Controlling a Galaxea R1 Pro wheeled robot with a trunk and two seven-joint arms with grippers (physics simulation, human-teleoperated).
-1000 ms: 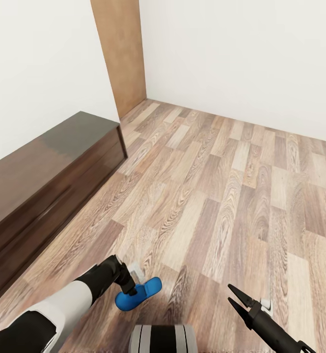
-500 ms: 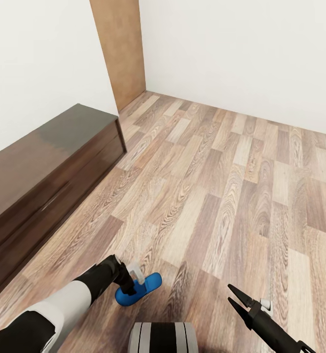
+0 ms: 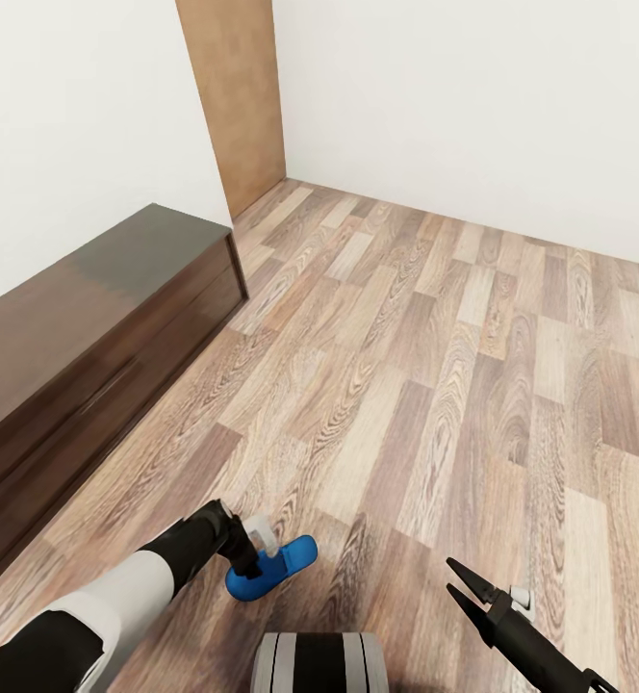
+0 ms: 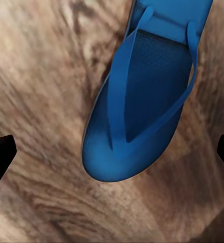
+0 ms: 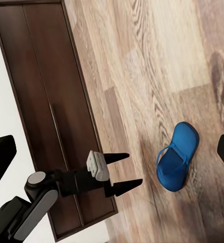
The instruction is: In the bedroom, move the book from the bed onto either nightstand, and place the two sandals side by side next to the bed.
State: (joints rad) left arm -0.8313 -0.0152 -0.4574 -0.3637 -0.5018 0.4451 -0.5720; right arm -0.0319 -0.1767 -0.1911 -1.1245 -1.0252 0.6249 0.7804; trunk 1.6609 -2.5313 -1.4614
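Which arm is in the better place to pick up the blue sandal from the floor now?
The left. The left gripper is open right above the sandal; the right gripper is off to the side, apart from it.

Even, bright, shadowless render; sheen on bench top (image 3: 79, 318); left wrist view slightly soft.

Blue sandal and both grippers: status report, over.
Left gripper open above the sandal. Right gripper open, empty. Sandal flat on the floor, strap up. Nothing in the way.
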